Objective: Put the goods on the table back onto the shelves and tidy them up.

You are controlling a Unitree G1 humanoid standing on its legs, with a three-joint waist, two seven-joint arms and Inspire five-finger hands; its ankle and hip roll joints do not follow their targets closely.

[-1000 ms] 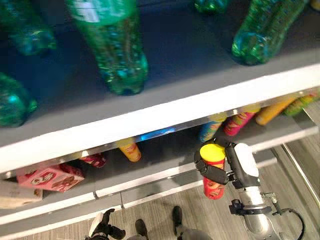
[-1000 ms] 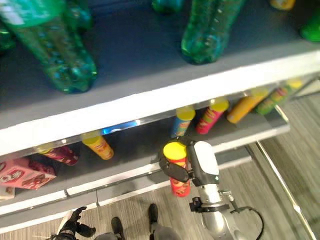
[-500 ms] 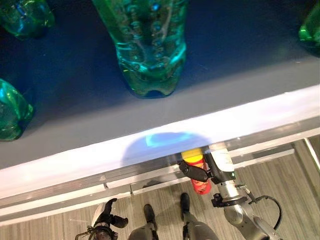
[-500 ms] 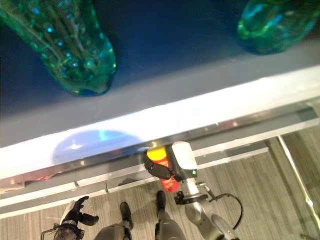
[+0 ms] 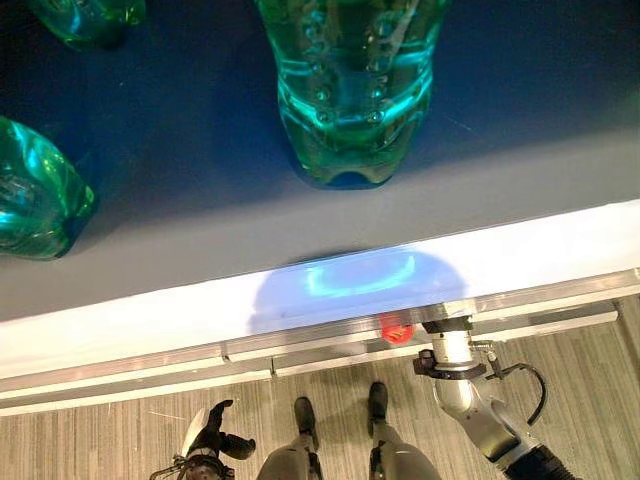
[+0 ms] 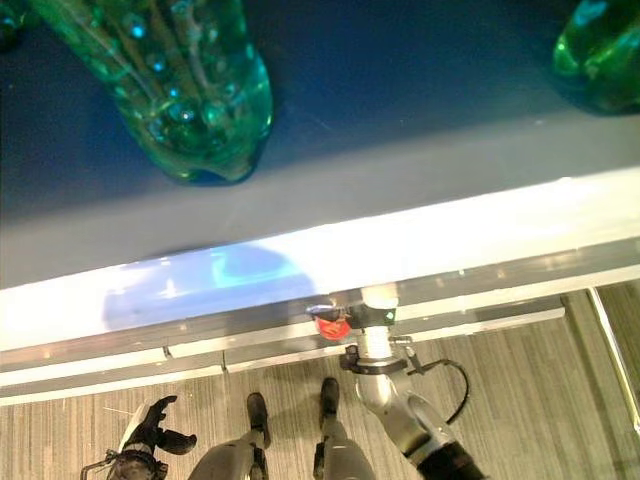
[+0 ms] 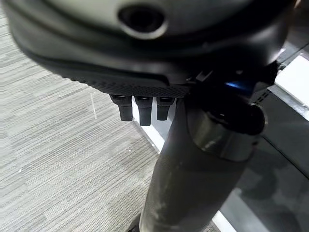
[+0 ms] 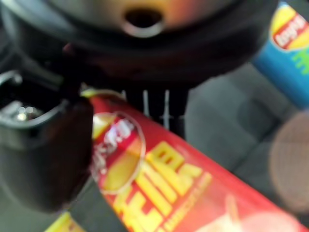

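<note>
Fingers of the right hand [image 8: 43, 145] seemingly curl around a red chip can [image 8: 183, 193] under the shelf [image 5: 400, 270].

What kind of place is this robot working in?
Probably a shop aisle or a mock-up of one: a tiered shelf holds green bottles, the right robot hand carries a red snack can in under it, and a blue can stands nearby.

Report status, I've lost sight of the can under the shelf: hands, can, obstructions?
Right hand shut on red chip can, reaching under the shelf edge. Left hand hanging well above the floor, idle. Blue can stands close beside.
</note>
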